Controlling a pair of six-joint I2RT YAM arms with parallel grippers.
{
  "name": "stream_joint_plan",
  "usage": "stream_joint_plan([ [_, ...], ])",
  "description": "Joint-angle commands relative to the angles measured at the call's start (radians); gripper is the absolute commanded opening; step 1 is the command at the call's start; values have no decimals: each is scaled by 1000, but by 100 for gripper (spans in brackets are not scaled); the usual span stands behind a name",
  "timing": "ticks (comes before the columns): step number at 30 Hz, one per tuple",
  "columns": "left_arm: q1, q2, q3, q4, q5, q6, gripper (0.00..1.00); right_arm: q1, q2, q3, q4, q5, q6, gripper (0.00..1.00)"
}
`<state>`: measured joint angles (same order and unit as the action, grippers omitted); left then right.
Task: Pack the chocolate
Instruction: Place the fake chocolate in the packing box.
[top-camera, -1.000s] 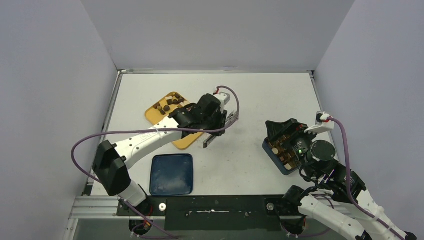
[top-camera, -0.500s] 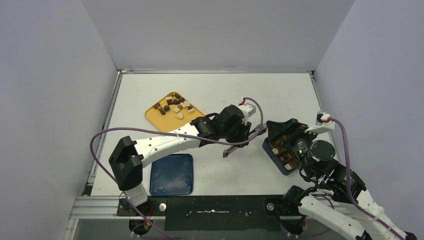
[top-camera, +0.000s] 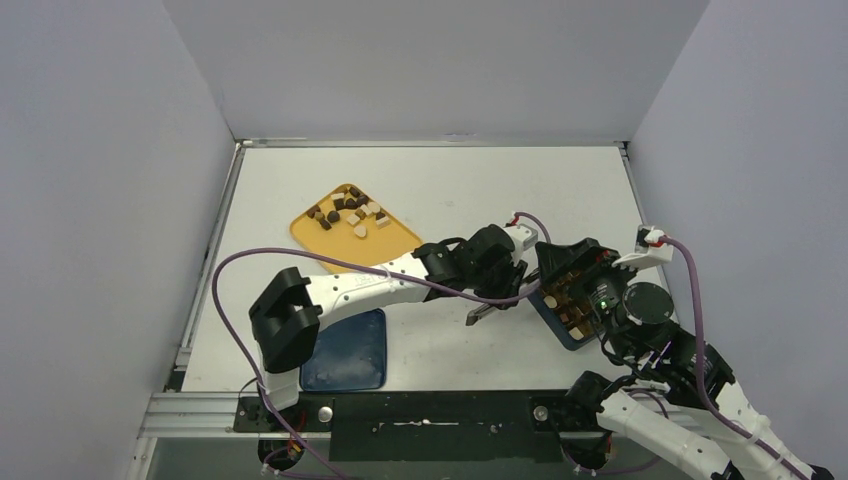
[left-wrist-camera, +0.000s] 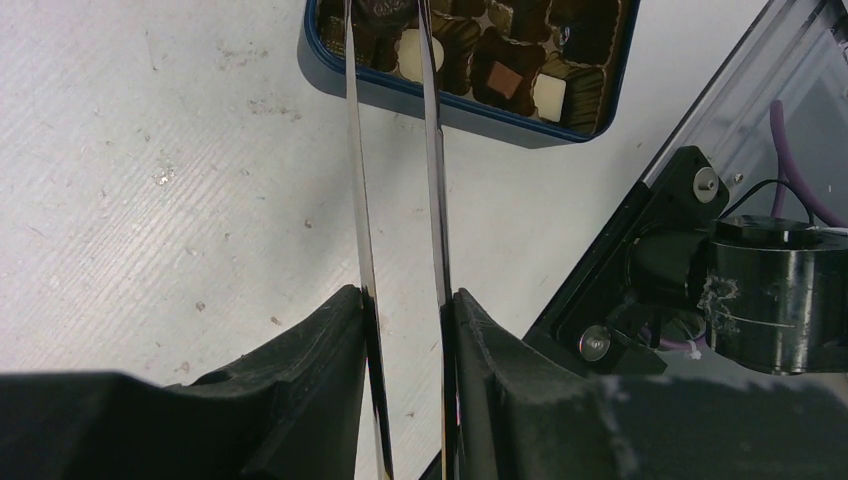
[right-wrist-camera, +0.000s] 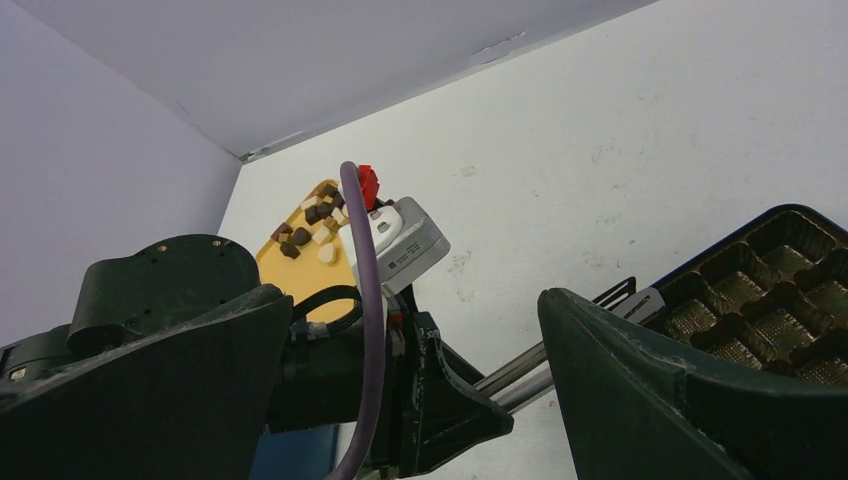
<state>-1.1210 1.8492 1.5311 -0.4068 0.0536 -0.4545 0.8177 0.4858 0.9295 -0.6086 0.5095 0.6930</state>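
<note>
The small dark brown, light brown and cream-white chocolate pieces (top-camera: 348, 212) lie partly on a flat yellow tray (top-camera: 395, 236) at the far left, partly in the cells of a dark blue box (left-wrist-camera: 470, 108) at the right. The left gripper (left-wrist-camera: 408, 300) pinches long metal tongs (left-wrist-camera: 358, 200) whose thin blades reach over that box's rim. The right gripper (right-wrist-camera: 415, 298), beside the same box, has its fingers (right-wrist-camera: 620, 380) spread wide, gripping nothing.

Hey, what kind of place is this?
Probably a robot lab test cell: a white table boxed in by plain walls, a left arm and right arm bolted at its near edge, and staged props: a yellow tray of chocolate, a blue tin.
</note>
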Motion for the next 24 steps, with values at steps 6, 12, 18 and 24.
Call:
stream_joint_plan([
  [6, -15, 32, 89, 32, -36, 28, 33, -2, -26, 26, -1, 28, 2, 100],
  [12, -22, 41, 101, 14, -46, 37, 37, -1, -24, 29, 0, 32, 1, 100],
  [18, -28, 34, 109, 1, -78, 44, 38, -1, -25, 26, 0, 32, 1, 100],
  [24, -30, -14, 92, 10, -147, 41, 37, -1, -26, 27, 0, 30, 4, 100],
])
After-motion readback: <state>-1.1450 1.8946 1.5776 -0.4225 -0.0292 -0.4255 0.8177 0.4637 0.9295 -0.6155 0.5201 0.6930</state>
